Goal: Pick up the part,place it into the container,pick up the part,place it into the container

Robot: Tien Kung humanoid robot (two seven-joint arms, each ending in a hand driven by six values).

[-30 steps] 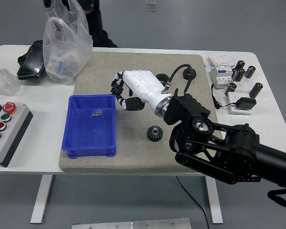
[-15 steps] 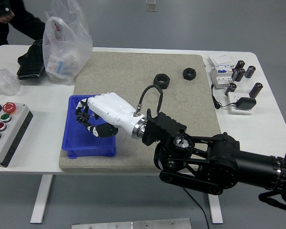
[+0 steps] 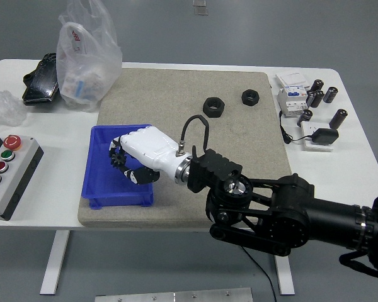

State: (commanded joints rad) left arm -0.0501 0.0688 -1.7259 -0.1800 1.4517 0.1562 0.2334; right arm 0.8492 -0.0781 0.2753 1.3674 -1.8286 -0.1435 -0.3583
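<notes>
Our right hand (image 3: pixel 135 160) sits left of centre in the frame, over the blue container (image 3: pixel 99 168), with its fingers curled around a small black gear (image 3: pixel 118 161). The gear is held above the container's open inside, roughly over its middle, and we cannot tell whether it already touches the floor. The hand covers much of the container, so we cannot see what else lies in it. Our left hand is not in view.

We judge this to be the placing step, with the release not yet made. The main risk lies in how the fingers open. If the gear hangs on one fingertip, it may tip sideways and land on the right wall or roll out onto the grey mat (image 3: pixel 183 88). Letting go from too high could make it bounce in the shallow container. The hand is also close to the near wall, so lifting away at an angle might nudge or drag the container across the mat.

Two black nuts (image 3: pixel 213 106) lie on the mat in the upper middle of the frame, well apart from the hand.
</notes>
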